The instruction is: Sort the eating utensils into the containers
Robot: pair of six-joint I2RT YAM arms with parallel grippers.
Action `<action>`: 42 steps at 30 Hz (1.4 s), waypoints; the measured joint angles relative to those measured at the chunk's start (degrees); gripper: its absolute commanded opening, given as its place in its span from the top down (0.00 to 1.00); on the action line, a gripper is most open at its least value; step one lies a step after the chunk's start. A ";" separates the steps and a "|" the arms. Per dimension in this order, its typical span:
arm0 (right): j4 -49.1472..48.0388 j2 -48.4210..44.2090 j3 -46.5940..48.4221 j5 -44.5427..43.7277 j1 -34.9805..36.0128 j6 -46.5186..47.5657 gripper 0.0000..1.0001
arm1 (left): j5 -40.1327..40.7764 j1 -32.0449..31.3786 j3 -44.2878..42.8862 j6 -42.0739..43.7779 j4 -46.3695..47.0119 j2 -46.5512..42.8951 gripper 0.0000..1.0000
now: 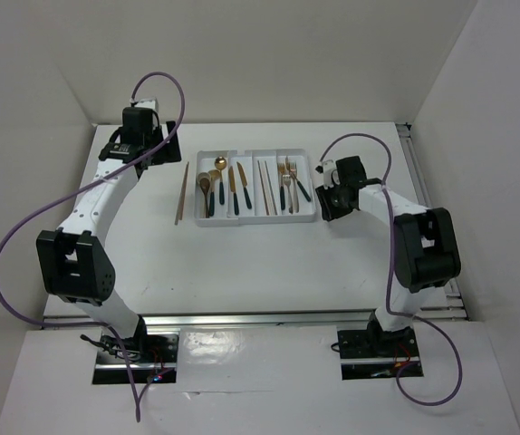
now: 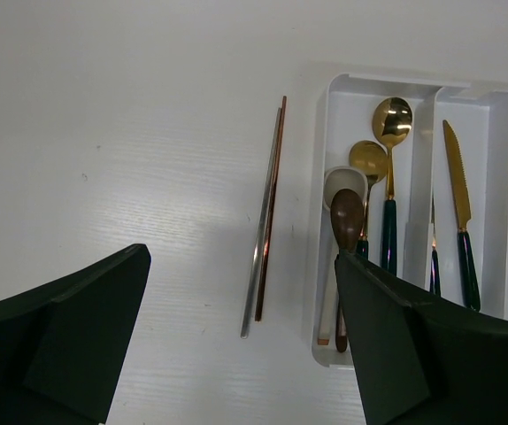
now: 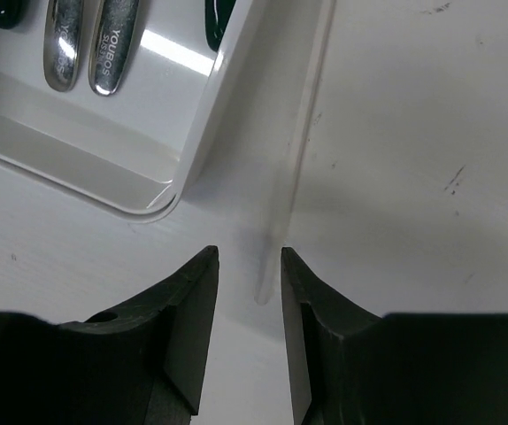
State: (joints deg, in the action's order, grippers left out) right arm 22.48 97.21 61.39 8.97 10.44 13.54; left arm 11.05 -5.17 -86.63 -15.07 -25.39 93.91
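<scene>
The white tray (image 1: 313,214) lies mid-table, its four long compartments holding spoons (image 1: 207,186), knives (image 1: 238,186), chopsticks (image 1: 264,186) and forks (image 1: 287,181). One pair of chopsticks (image 1: 181,192), one silver and one copper (image 2: 267,221), lies on the table just left of the tray (image 2: 324,266). My left gripper (image 1: 142,145) hangs high over the far left with its jaws wide open (image 2: 241,266) and holds nothing. My right gripper (image 1: 326,201) is low at the tray's right edge (image 3: 210,115). Its jaws (image 3: 247,252) stand narrowly apart around the near end of a thin pale stick (image 3: 282,204) that lies on the table.
White walls enclose the table at the back and on both sides. Purple cables loop over each arm. In the right wrist view, metal handle ends (image 3: 112,53) rest inside the tray's rightmost compartment near its corner.
</scene>
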 measured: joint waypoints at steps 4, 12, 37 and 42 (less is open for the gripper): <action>-1.46 2.34 0.24 0.72 0.00 -0.13 0.58 | 0.04 0.00 -0.31 0.11 -0.31 0.02 0.00; -3.13 7.21 2.12 0.50 0.00 -0.17 0.61 | 0.07 0.00 -3.17 0.11 -1.16 0.55 0.00; -5.68 9.70 4.37 -2.16 -0.52 -0.42 1.00 | 0.72 0.00 -6.49 0.13 -2.03 3.08 0.00; -5.20 8.98 4.07 -3.98 -1.68 -1.53 1.00 | 0.70 0.00 -6.47 0.02 -1.97 3.08 0.00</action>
State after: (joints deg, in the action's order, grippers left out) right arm 17.28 106.19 65.45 4.99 8.75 12.01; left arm 11.75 -5.17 -93.10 -15.05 -27.35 96.99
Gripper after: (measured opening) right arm 0.020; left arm 1.001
